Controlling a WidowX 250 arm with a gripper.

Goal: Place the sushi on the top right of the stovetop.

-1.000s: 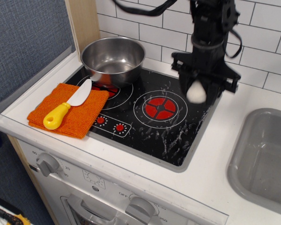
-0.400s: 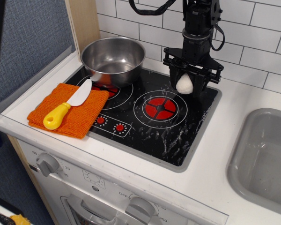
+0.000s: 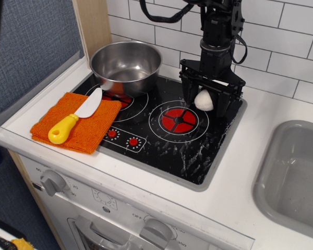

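The sushi point(image 3: 204, 100), a small white egg-shaped rice ball, lies tilted on the top right corner of the glossy black stovetop point(image 3: 193, 151), just behind the right burner ring. Its black band is hidden. My black gripper point(image 3: 206, 105) points straight down over it. The fingers stand on either side of the sushi, spread a little wider than it, with a gap showing on the left side. The gripper looks open.
A steel pot point(image 3: 126, 62) stands on the back left burner. An orange cloth point(image 3: 88, 130) with a yellow-handled toy knife point(image 3: 68, 125) lies at the stove's left edge. A grey sink point(image 3: 297, 172) is at the right. A white tiled wall is close behind the arm.
The gripper carried the sushi left and down from above the stove's right edge to the top right corner. The sushi now rests on the stovetop and the fingers have spread.
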